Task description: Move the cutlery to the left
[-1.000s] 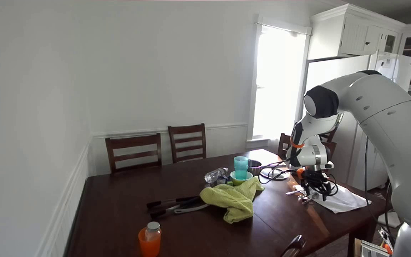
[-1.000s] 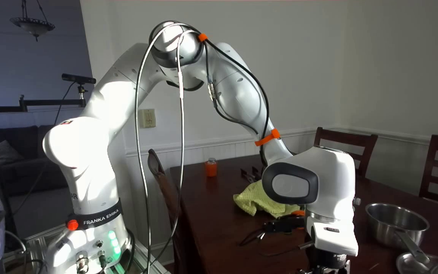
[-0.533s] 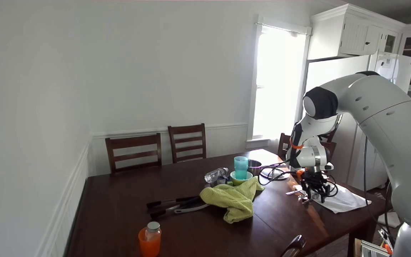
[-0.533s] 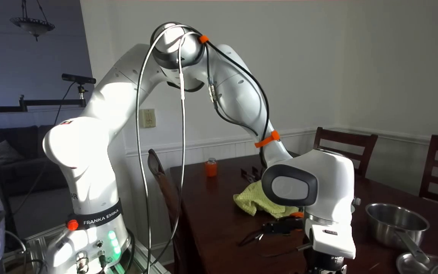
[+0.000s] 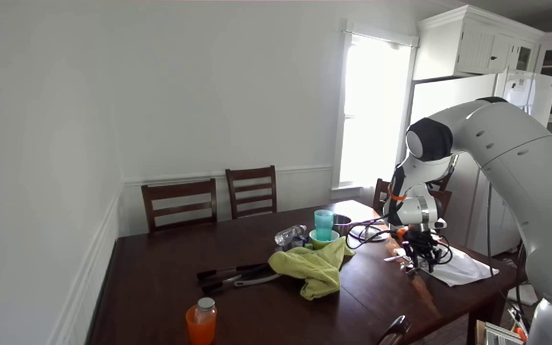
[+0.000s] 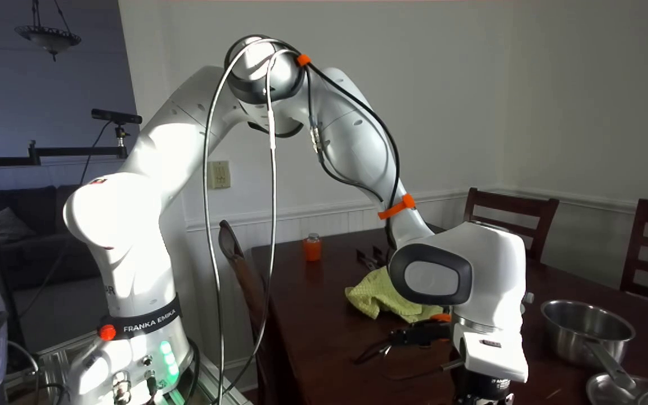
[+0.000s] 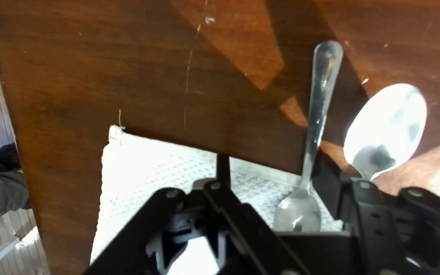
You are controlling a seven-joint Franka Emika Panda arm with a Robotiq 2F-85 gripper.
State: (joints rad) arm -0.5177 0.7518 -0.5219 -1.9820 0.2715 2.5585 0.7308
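What has just changed is the gripper (image 5: 421, 268): at the right of an exterior view, its fingers stand closer to each other than they did a second ago, and we take this as the start of a grasp. In the wrist view they are apart, with the neck of the smaller spoon (image 7: 314, 126) between them, nearer the finger on the right; whether that finger touches it we cannot tell, but we see nothing clamped. This spoon lies right of centre, its bowl on the white cloth (image 7: 139, 172) and its handle running up the frame over the table (image 7: 71, 84). The larger spoon (image 7: 388, 126) lies farther right, outside the gap. For the task, we judge that the pick-up is close, while the shift to the left has yet to begin. Against the earlier frames, the arm (image 6: 355, 140) also sits slightly lower in both exterior views; the green towel (image 5: 312, 268), at lower centre, and the saucepan (image 6: 563, 349), at lower right, have stayed where they were.
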